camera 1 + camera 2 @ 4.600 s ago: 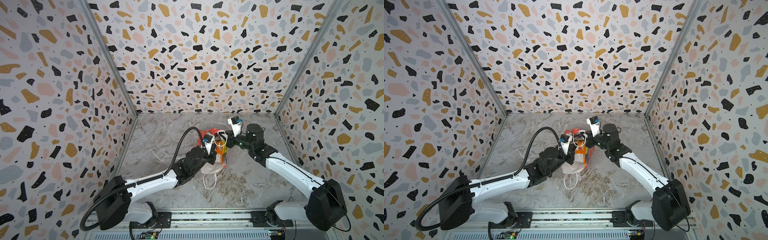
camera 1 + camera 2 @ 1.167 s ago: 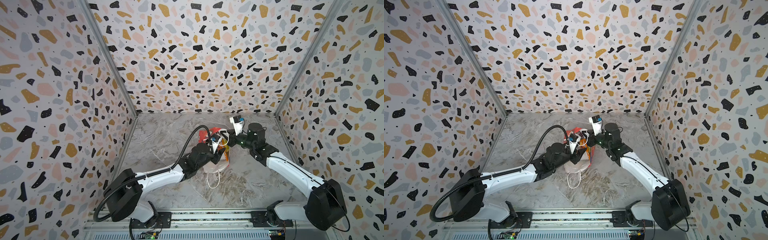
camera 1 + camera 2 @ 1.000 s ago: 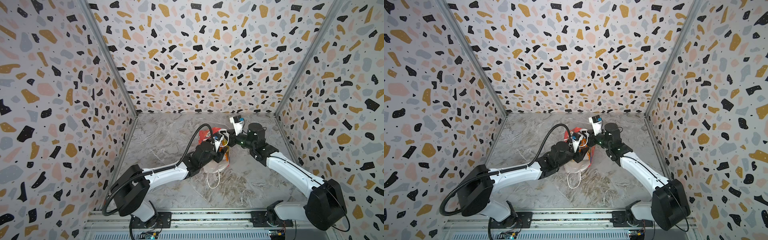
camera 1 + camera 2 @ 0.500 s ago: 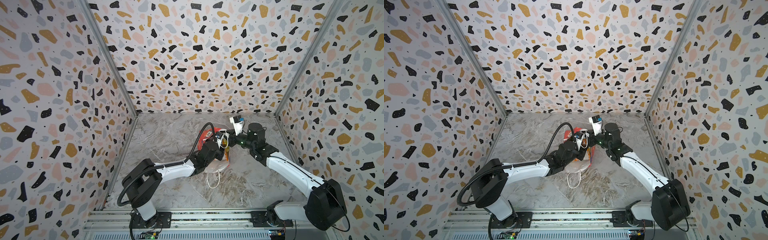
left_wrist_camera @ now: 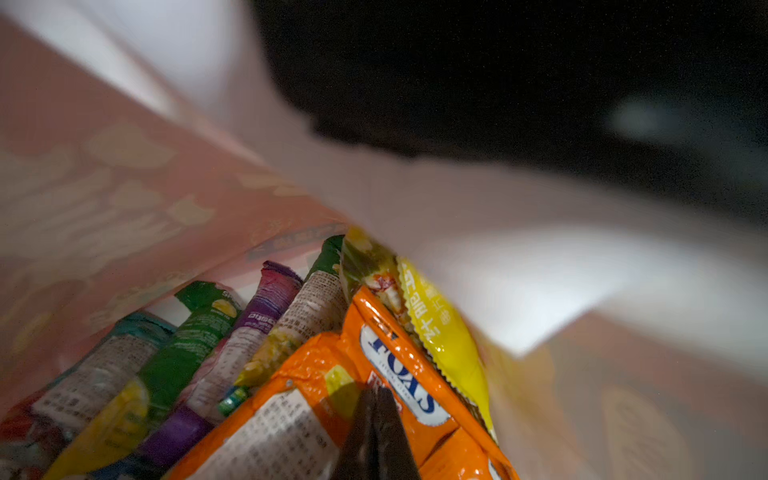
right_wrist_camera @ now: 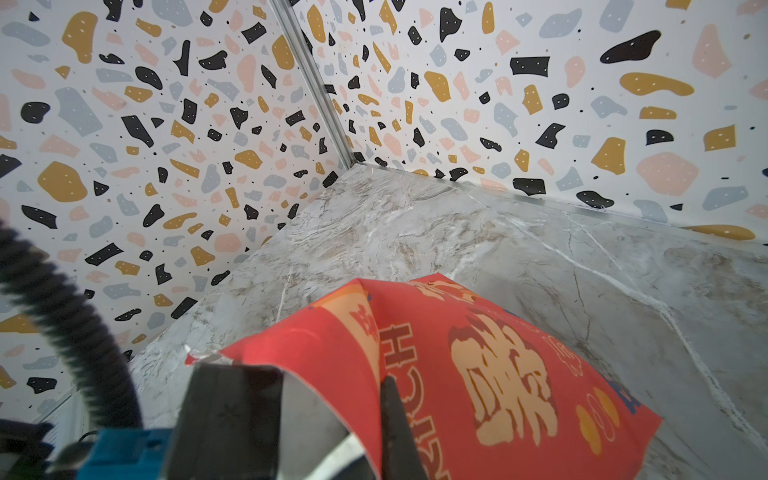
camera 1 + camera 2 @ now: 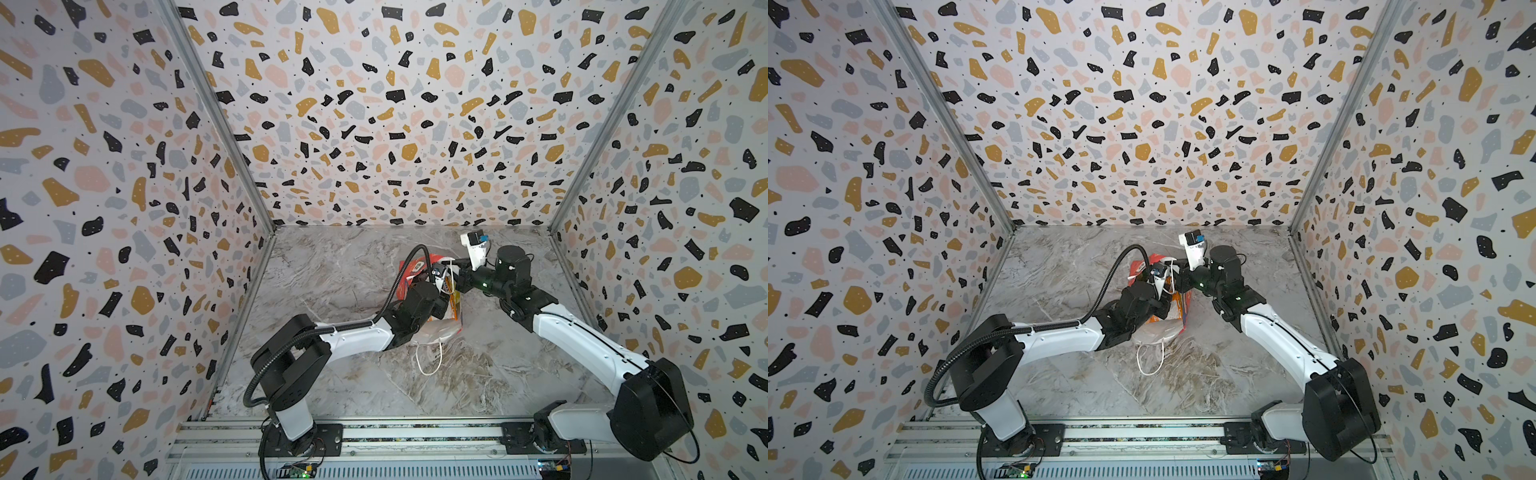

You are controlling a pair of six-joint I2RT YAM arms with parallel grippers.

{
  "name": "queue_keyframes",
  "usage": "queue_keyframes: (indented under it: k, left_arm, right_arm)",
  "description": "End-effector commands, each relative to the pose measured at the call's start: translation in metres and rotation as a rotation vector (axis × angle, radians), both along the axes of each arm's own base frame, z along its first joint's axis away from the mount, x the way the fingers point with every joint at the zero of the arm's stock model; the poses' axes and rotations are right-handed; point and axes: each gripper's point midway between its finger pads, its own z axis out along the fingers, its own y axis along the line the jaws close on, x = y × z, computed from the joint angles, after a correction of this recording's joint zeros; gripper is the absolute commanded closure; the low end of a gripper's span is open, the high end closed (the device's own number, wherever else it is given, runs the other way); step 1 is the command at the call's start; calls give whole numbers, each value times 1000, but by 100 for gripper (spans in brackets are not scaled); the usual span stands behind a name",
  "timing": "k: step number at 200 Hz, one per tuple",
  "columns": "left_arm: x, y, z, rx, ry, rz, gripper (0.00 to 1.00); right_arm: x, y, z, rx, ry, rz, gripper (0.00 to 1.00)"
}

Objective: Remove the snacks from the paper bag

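- Saw the left pincer (image 5: 376, 409) only in its wrist view, deep inside the paper bag (image 5: 124, 208): pressed together, tips against the orange FOX'S packet (image 5: 316, 374); could not make out any film nipped between the jaws.
- Could not see that pincer in either top view, behind its own black wrist and the bag's rim.
- Could not identify the dark blurred mass (image 5: 498, 83) beyond the bag's white inner flap.
- Found the right pincer (image 6: 390, 399) (image 7: 453, 272) pinching the paper bag (image 6: 478, 374) by its upper wall: one dark finger on the red outside, its partner hidden behind the paper.
- Noticed a black ribbed cable (image 6: 62, 311) and a blue-cased part (image 6: 124, 453), both cut off at the right wrist view's edge.
- Counted more snacks wedged side by side next to the orange one, ends out of frame: yellow packet (image 5: 440, 332), green-yellow packet (image 5: 316, 303), purple packet (image 5: 266, 307), green packet (image 5: 195, 332), teal packet (image 5: 133, 332).
- Placed the paper bag (image 7: 411, 272) (image 7: 1138, 268) mid-desk between both arms, mouth open, orange film showing inside, white cord handle (image 7: 428, 361) (image 7: 1148, 361) looped on the desk (image 7: 353, 270) at the near side.
- Read the packets as glossy, crinkled film, the yellow one saw-toothed along its seal; the bag as matte red paper with gold characters; the desk as grey marble pattern; the walls (image 7: 374, 124) as speckled terrazzo print.
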Motion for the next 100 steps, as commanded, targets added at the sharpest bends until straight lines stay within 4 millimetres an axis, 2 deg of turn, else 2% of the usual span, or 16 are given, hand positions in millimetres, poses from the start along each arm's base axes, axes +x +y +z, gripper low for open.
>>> queue_keyframes:
  k: [1,27,49,57,62,77,100]
  left_arm:
    - [-4,1,36,-46,-61,-31,100]
    - [-17,3,58,-72,-90,-86,100]
    - [-33,-5,63,-35,-120,-208,100]
    - [-37,-7,59,3,-128,-248,81]
    - [-39,-8,55,27,-130,-271,73]
    - [-41,-9,43,112,-133,-311,55]
    - [-40,-9,35,207,-167,-342,36]
  right_arm:
    - [0,-7,38,56,-100,-26,100]
    - [1,-9,42,59,-107,-35,100]
    - [0,-10,41,63,-108,-40,100]
    - [0,-11,41,63,-109,-41,100]
    - [0,-11,41,62,-110,-41,100]
    - [1,-10,41,62,-108,-40,100]
    - [0,-10,40,64,-108,-35,100]
